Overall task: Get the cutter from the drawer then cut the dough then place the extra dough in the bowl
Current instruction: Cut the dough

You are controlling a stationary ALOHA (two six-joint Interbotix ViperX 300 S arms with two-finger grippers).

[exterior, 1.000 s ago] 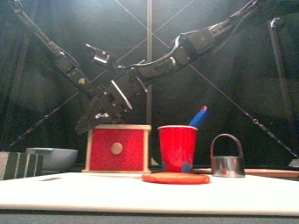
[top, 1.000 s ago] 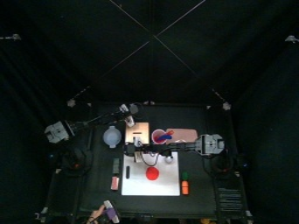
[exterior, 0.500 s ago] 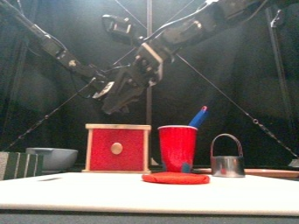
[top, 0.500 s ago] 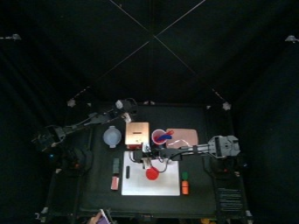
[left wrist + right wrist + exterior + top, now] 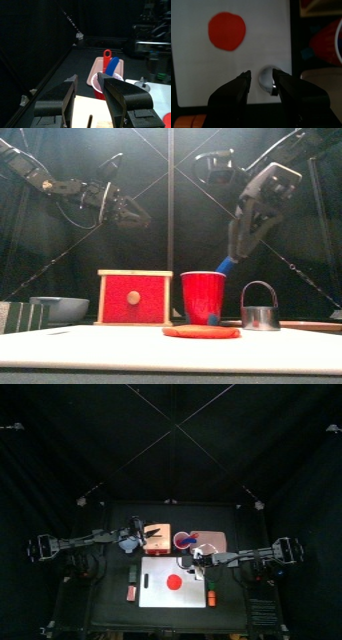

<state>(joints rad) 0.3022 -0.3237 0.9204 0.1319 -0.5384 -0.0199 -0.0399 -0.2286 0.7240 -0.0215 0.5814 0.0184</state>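
Both pincers stand spread and hold nothing: the right pincer (image 5: 262, 75) hangs high over the round metal cutter with a wire handle (image 5: 258, 308), its jaws parted widely, and the left pincer (image 5: 87, 77) hovers in the air above the pale wooden box with a red drawer front (image 5: 134, 298). That cutter stands upright on the white cutting board (image 5: 154, 594) near its right edge, apart from the flat red dough disc (image 5: 201, 331) and to the right of the red cup (image 5: 203, 296). The drawer front looks closed, so fetching seems done and the step in hand is probably grasping the cutter. The right jaws are already wide enough and likely need to drop straight down astride the wire handle, pinch firmly, lift clear of the cup, and centre over the disc before pressing level.
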